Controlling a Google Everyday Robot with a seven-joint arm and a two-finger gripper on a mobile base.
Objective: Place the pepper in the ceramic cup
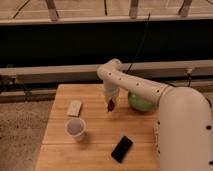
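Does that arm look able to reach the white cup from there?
Probably yes. The gripper, holding the pepper, hangs above the table, farther back than the cup. Only bare wood lies between them; the phone and green bowl sit off to the side.

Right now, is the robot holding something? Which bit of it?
The gripper, over the table beside the green bowl, holds the pepper by its top end.

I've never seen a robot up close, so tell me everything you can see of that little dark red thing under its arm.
That is the pepper: small, slim, dark red and chili-like, hanging roughly upright. The gripper at the arm's end holds its top, above the wooden table, between the white ceramic cup and the green bowl. Only the gripper seems to touch it.
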